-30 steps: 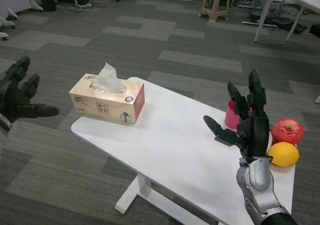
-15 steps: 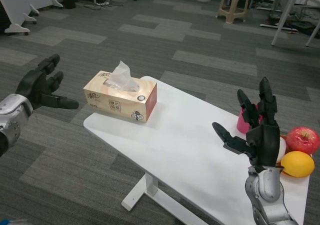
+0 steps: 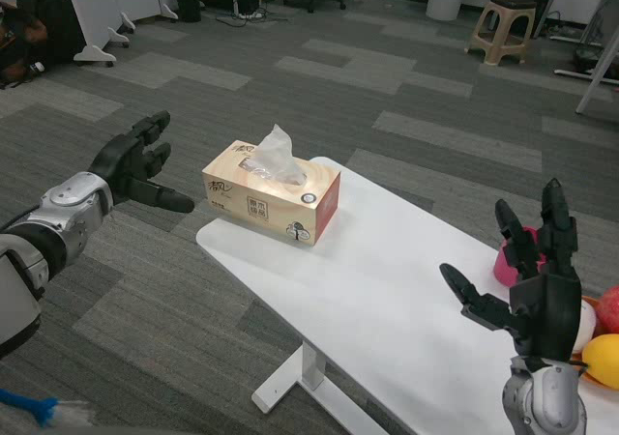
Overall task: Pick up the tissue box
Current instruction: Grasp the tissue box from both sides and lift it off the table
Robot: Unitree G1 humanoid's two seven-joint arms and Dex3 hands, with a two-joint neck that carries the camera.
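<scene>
The tissue box [image 3: 273,192] is tan with a red end and a white tissue sticking out of its top. It stands on the far left corner of the white table [image 3: 406,290]. My left hand [image 3: 140,162] hovers open off the table's left side, fingers spread, a short gap from the box's left end. My right hand [image 3: 535,290] is raised open over the table's right part, far from the box, with nothing in it.
A pink cup [image 3: 512,266] stands behind my right hand. A red apple [image 3: 609,308] and a yellow fruit [image 3: 602,360] lie at the table's right edge. Grey carpet surrounds the table; a stool [image 3: 502,27] and an office chair are far back.
The camera has turned left, shifting everything rightward in the picture. My left hand has come closer to the box's left end. My right hand stays raised and open.
</scene>
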